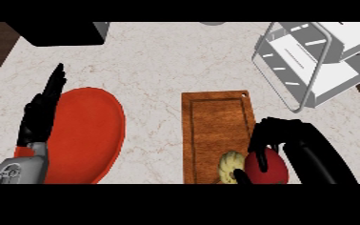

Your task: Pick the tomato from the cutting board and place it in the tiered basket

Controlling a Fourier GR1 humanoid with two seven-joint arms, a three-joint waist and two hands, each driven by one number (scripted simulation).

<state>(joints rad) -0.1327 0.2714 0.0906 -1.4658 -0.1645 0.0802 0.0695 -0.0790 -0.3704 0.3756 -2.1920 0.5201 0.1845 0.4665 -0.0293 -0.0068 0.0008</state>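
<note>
The red tomato (270,168) sits at the near right edge of the brown wooden cutting board (215,124). My right hand (292,138) is curled round the tomato, fingers over its top and thumb at its left side, hiding part of it. A pale yellow fruit or vegetable (230,167) lies on the board just left of the tomato. The silver wire tiered basket (306,62) stands at the far right of the counter. My left hand (41,109) rests open at the left, fingers pointing up, over the edge of a red plate.
A large red plate (88,133) lies at the near left. A black appliance (60,32) stands at the far left corner. The marble counter (162,62) stretches between board and basket.
</note>
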